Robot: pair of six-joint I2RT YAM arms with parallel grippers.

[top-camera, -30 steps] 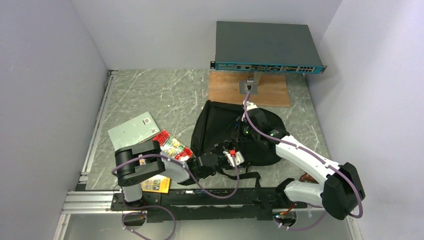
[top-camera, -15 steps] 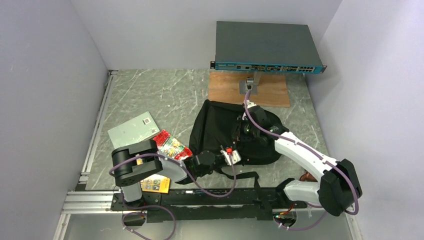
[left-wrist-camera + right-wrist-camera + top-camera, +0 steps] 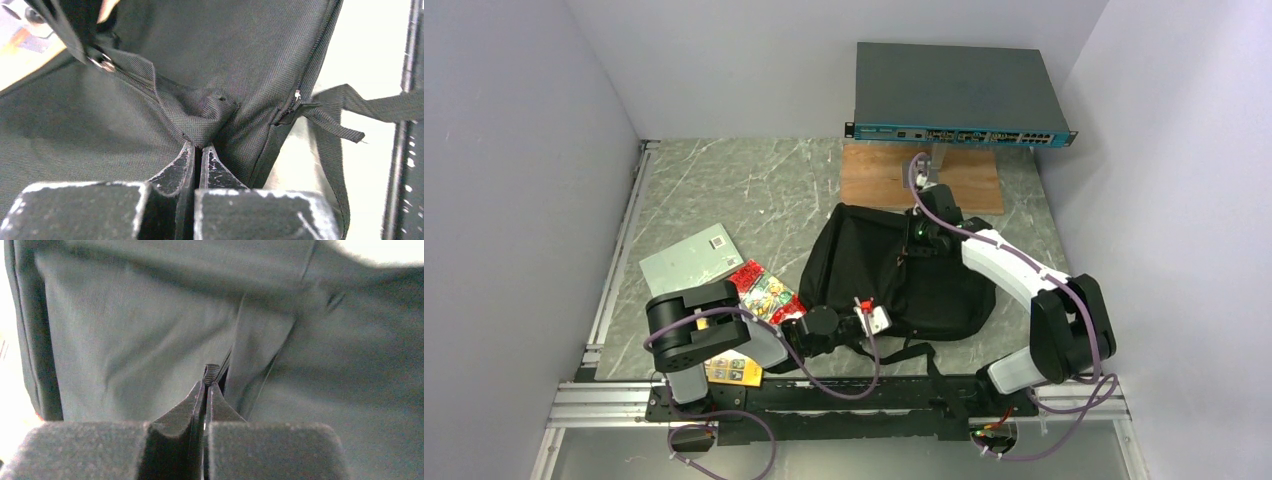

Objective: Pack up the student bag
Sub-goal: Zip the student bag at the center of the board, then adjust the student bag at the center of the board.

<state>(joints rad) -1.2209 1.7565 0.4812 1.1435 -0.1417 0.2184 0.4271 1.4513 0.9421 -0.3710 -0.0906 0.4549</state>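
Top view is evenly lit, with soft light from overhead and only faint shadows on the table (image 3: 754, 200). The student bag (image 3: 894, 270) is pretty much a featureless black blob. Left wrist view is sharp on the fabric weave mid-frame, but the left hand (image 3: 196, 150) up close goes soft and the table at right blows out white. Right wrist view is mushy all over, washed greenish-grey, glare top right, right hand (image 3: 206, 386) blurred.
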